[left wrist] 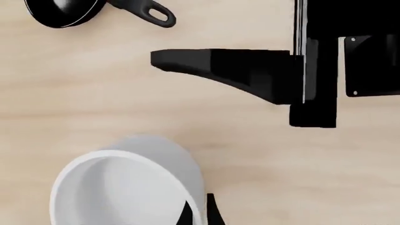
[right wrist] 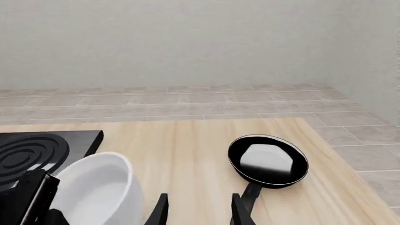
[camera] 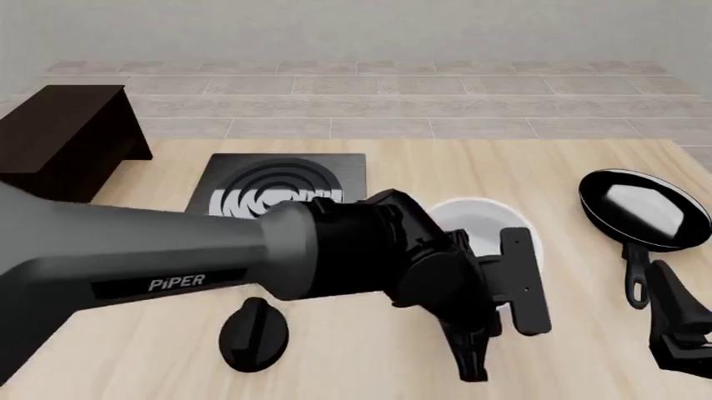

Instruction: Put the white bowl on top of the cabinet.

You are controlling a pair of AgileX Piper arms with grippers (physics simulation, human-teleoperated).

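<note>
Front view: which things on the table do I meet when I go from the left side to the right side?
Cabinet → stove plate → white bowl, partly hidden behind the left arm → black frying pan → right claw at the right edge.

white bowl [camera: 481, 218]: glossy, deep, upright on the table, open side up, just beyond the left gripper [camera: 489, 321], partly hidden by its arm | cabinet [camera: 67, 137]: dark brown box, flat top bare, well apart at far left
</note>
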